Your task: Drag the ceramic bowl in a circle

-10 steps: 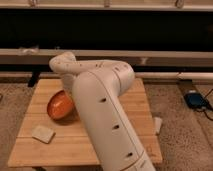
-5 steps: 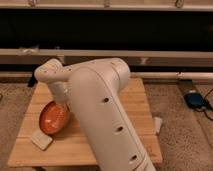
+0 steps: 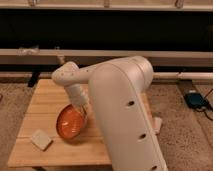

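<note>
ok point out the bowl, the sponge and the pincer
bowl (image 3: pixel 69 124): camera view, middle of its orange inside
sponge (image 3: pixel 41 140): camera view, middle of its top face
pincer (image 3: pixel 82 112): camera view, fingertips, shut on the bowl's rim beside the arm

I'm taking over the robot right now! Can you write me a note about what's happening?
The gripper is shut on the right rim of the ceramic bowl.
The ceramic bowl sits front left on the wooden table, slightly tipped. The pale sponge lies apart, nearer the front-left corner.
Done: bowl gripped, and dragged toward the table's front over the last second.
Left: finish the circle, avoid the sponge, then let go.
</note>
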### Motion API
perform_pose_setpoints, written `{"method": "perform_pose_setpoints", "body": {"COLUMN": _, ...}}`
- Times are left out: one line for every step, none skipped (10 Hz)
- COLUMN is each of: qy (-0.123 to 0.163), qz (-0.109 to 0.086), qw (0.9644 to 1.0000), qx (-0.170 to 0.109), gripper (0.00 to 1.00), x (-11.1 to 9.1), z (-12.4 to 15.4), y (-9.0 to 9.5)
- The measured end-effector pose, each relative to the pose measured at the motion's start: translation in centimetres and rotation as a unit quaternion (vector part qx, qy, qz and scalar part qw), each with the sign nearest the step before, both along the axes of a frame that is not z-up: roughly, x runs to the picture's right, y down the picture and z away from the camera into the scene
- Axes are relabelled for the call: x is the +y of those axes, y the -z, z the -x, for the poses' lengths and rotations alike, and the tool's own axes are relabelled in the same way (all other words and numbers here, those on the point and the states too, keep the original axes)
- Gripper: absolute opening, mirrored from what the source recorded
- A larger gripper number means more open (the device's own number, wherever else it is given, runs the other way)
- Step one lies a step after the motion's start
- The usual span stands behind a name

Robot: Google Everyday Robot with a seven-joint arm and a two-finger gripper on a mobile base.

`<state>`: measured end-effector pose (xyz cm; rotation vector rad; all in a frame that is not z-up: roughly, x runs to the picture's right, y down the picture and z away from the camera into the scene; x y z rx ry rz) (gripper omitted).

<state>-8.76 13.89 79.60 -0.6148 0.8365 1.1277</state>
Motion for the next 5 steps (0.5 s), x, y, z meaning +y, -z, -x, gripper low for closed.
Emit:
{"method": "perform_pose_setpoints", "body": {"qy": -0.008, "qz": 0.000, "qw": 0.9998, "qx": 0.021, "gripper": 0.00, "x": -0.1, "z": -2.1, "y": 0.0}}
{"method": "perform_pose_setpoints", "body": {"qy": -0.020, "qz": -0.004, "qw": 0.9989, "qx": 0.043, "gripper": 0.00, "x": -0.7, "z": -4.2, "y": -0.4}}
{"method": "perform_pose_setpoints", "body": {"qy": -0.030, "qz": -0.011, "qw": 0.9976, "qx": 0.062, "gripper": 0.00, "x": -1.5, "z": -5.9, "y": -1.3}}
{"method": "perform_pose_setpoints", "body": {"qy": -0.041, "qz": -0.019, "qw": 0.9958, "qx": 0.079, "gripper": 0.00, "x": -2.7, "z": -7.0, "y": -2.3}}
{"method": "perform_pose_setpoints", "body": {"qy": -0.052, "qz": -0.029, "qw": 0.9939, "qx": 0.093, "gripper": 0.00, "x": -3.9, "z": -7.7, "y": -3.3}}
